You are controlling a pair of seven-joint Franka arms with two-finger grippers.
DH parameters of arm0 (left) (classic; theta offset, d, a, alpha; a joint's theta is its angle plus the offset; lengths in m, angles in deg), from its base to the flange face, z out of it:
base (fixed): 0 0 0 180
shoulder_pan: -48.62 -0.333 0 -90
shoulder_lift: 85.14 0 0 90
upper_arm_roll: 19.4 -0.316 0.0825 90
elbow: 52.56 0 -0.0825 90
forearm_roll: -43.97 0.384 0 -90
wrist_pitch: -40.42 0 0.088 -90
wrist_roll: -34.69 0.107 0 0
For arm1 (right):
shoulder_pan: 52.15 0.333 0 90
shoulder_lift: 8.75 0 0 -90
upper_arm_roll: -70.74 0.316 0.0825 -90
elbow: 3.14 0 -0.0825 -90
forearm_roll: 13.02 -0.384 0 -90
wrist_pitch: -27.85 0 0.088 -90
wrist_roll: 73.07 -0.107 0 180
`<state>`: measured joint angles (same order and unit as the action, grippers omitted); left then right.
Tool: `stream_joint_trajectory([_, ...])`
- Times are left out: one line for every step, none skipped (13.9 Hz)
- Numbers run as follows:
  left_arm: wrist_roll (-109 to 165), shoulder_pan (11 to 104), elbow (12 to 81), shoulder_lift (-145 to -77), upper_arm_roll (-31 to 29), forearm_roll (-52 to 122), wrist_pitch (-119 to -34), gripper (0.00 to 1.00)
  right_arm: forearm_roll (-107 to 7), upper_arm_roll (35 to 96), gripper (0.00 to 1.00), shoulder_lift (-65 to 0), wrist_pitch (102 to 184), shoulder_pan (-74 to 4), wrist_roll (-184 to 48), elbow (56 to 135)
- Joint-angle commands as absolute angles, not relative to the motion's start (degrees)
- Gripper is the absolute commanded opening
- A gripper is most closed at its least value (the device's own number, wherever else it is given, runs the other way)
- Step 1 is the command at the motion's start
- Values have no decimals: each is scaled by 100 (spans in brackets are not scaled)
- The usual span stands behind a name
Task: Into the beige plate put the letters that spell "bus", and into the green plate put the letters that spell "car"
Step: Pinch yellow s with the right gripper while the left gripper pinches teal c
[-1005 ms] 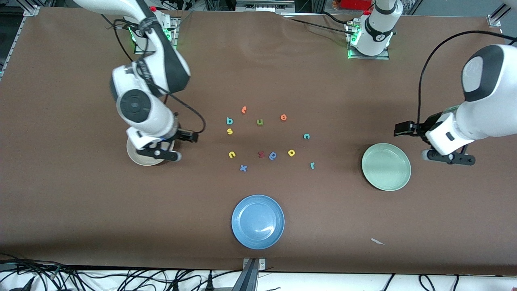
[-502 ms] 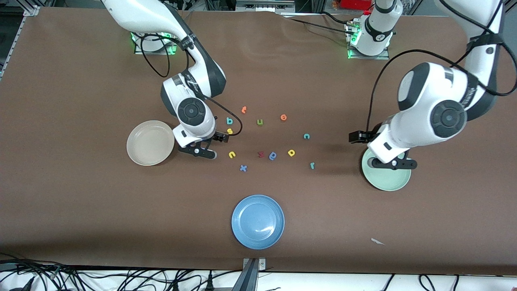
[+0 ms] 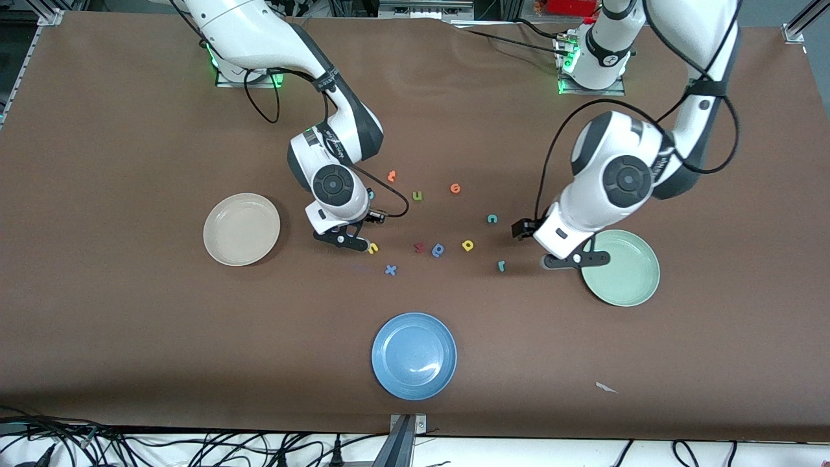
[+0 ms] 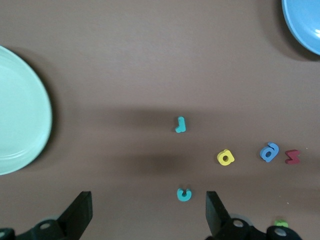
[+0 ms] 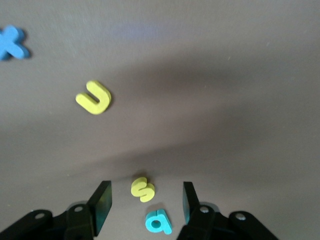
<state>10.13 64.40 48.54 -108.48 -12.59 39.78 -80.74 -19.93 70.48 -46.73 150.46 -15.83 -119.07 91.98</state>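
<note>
With the yellow "s" (image 5: 142, 189) lying between the half-spread fingers of the right pincer (image 5: 145, 200), it should be centred before pinching, while the left pincer (image 4: 149, 212) is held spread wide over the teal "c" (image 4: 184, 194).

You see two glossy white Franka arms with dark grey joint bands, round dark end caps, looping black cables, black two-finger grippers, green lights glowing at both bases

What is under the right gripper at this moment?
Between the right gripper's open fingers lie the yellow "s" and teal "b" on the table; in the front view the arm covers the "s" and part of the "b".
</note>
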Motion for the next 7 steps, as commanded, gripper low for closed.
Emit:
stream_joint_trajectory([823, 6777, 5490, -10746, -1316, 4213, -8875, 100, -2180, 7022, 58, -4733, 15220, -1427, -12001, 9275])
stream_joint_trajectory([823, 6865, 5701, -10755, -1316, 4222, -9182, 100, -2276, 7039, 58, -4742, 15256, -1418, -12001, 9275])
stream_joint_trajectory([823, 6936, 5886, -10790, -1316, 4309, -9473, 100, -2277, 7039, 58, -4751, 15257, -1418, -12001, 9275])
stream_joint_trajectory([806, 6988, 6001, -10851, -1316, 4492, -9711, 100, -2277, 7039, 58, -4794, 15257, -1410, -11992, 9284])
stream_joint_trajectory([710, 7033, 6063, -10947, -1316, 4659, -9870, 100, -2277, 7039, 58, -4812, 15257, -1410, -11992, 9284])
stream_joint_trajectory([631, 7085, 6125, -11035, -1316, 4800, -10028, 100, -2277, 7039, 58, -4821, 15257, -1410, -11992, 9310])
stream_joint_trajectory([552, 7164, 6239, -11097, -1316, 4923, -10290, 100, -2277, 7039, 58, -4830, 15265, -1410, -11992, 9354])
